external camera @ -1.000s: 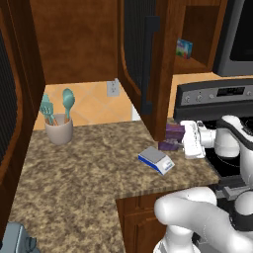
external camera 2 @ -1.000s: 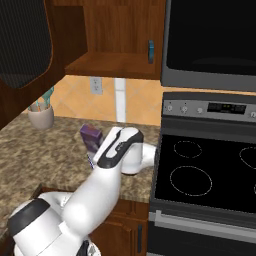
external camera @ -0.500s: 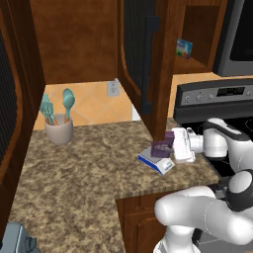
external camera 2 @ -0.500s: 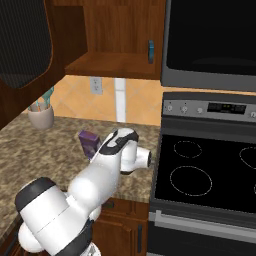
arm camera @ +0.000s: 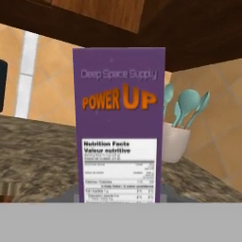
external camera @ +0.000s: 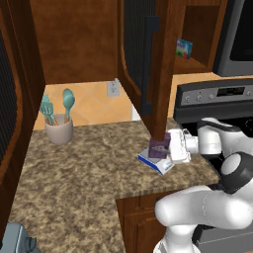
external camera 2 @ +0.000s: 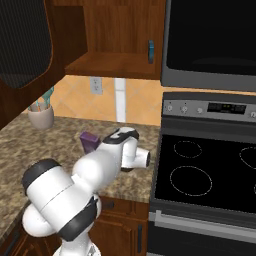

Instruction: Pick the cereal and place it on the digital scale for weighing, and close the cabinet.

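Note:
The purple cereal [external camera: 159, 147] box stands upright just over the blue, grey-topped digital scale [external camera: 154, 163] on the granite counter. My gripper [external camera: 168, 147] reaches in from the right at box height, and its white hand presses against the box's right side; the fingers are hidden behind it. In the hand view the cereal [arm camera: 119, 118] faces me head-on, its label and nutrition panel legible, with a grey plate edge [arm camera: 173, 194] beneath it. From the right base view the cereal [external camera 2: 90, 141] peeks out left of my arm. The cabinet door [external camera: 134, 54] with its mesh panel and black handle [external camera: 149, 64] hangs open above.
A cup of teal utensils [external camera: 59, 129] stands at the back left of the counter. A small green-and-blue box [external camera: 184, 48] sits on the open cabinet shelf. The stove [external camera 2: 200, 172] is to the right, with a microwave [external camera 2: 210, 40] above. A grey appliance [external camera: 15, 239] sits at the near left.
The gripper and the cereal have moved left together, from beside the scale to over it. The box now stands upright on or just above the plate.

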{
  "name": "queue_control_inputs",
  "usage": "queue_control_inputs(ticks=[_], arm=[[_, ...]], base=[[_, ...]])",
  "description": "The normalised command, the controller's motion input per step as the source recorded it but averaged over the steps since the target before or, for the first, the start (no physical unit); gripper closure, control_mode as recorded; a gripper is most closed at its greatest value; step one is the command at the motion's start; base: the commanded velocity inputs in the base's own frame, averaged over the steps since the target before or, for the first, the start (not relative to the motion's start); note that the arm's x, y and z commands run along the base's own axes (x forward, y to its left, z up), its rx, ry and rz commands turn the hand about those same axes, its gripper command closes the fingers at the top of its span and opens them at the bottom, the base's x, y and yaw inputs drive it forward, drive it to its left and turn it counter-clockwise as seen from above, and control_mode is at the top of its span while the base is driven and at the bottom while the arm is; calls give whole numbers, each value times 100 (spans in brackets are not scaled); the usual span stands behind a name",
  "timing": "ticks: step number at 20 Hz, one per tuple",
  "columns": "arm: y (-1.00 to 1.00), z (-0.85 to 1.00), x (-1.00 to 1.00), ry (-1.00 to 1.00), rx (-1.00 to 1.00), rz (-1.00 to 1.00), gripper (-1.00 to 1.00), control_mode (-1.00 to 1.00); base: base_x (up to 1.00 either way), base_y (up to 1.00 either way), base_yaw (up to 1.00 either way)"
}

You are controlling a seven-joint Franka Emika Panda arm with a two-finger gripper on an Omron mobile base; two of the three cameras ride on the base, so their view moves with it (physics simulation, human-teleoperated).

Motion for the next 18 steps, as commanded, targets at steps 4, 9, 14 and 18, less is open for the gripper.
queue_control_inputs(ticks=[4,9,14,18], arm=[[0,-29,29,0,0,0,100,-100],[0,-36,32,0,0,0,100,-100],[0,-21,37,0,0,0,100,-100],[0,-9,8,-9,0,0,100,-100]], base=[[0,0,0],[0,0,0],[0,0,0],[0,0,0]])
